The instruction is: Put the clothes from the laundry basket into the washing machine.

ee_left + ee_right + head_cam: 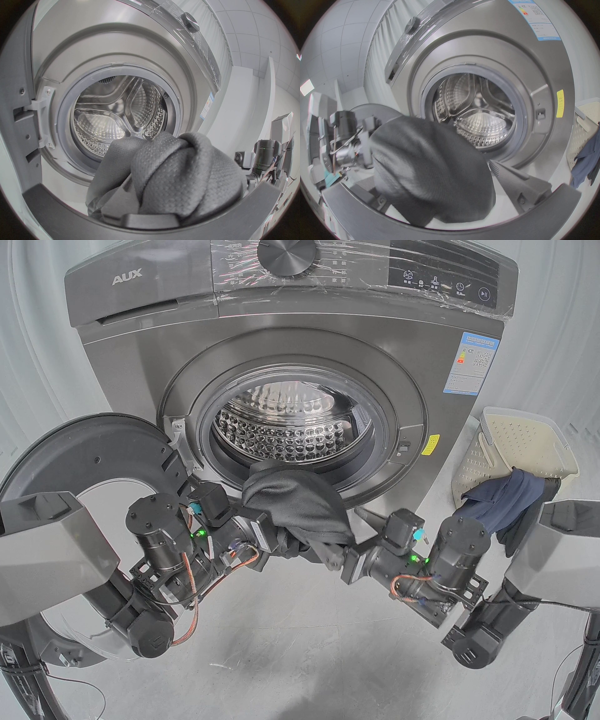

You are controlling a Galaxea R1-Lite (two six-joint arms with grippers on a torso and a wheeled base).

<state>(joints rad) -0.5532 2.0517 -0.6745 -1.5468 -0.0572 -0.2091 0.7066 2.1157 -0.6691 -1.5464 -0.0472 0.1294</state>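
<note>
A limp dark-grey garment (297, 505) with a dimpled weave hangs in front of the washing machine's (350, 346) round door lip. It buries the left gripper (275, 541), which holds it. The right gripper (334, 559) gapes, unclamped.

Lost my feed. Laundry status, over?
Left hand buried in the dark grey knit garment, right hand open beneath it. Garment at the grey washing machine's door rim, not inside. Drum mouth unobstructed; navy cloth hangs from the cream plastic basket.
</note>
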